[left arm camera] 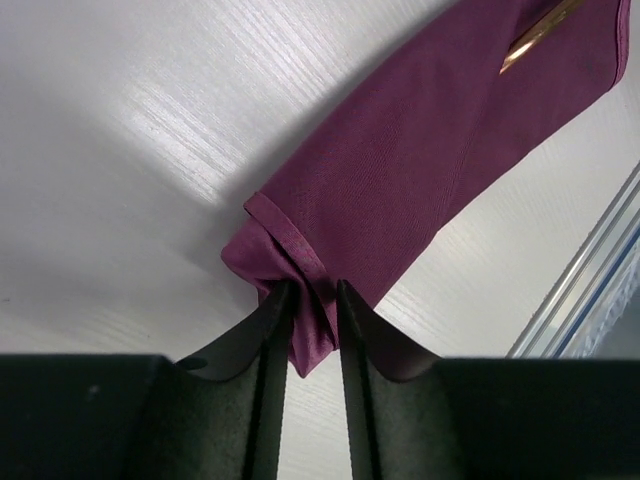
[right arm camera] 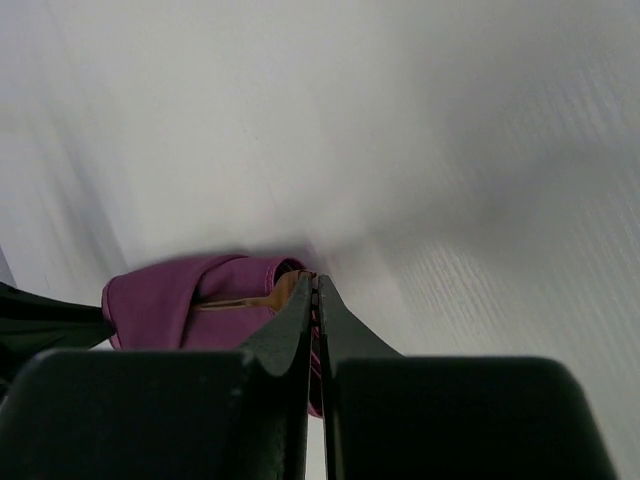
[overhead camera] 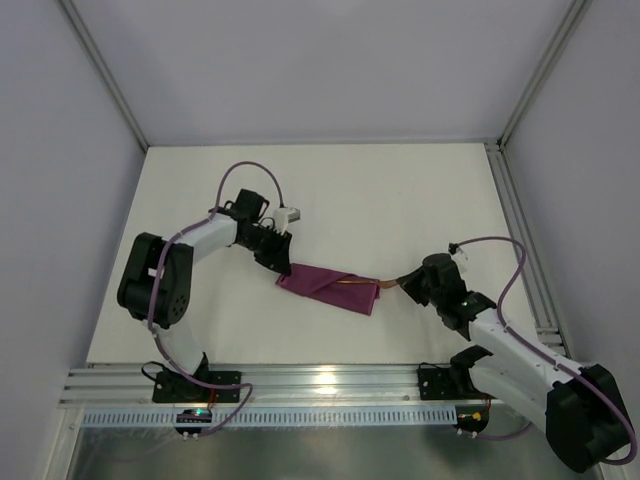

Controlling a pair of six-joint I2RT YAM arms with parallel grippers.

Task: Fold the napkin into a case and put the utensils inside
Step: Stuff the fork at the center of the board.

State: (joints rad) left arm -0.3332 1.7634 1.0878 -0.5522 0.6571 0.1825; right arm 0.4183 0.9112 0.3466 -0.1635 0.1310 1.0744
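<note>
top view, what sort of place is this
Probably a robot lab cell: a white table, plain walls with metal frame posts, and left arm and right arm bolted to an aluminium rail.

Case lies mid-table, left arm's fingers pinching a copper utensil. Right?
No. The left fingers pinch a bunched corner of the case; the utensil pokes out farther along it. Left wrist view shows this. Rest holds.
</note>
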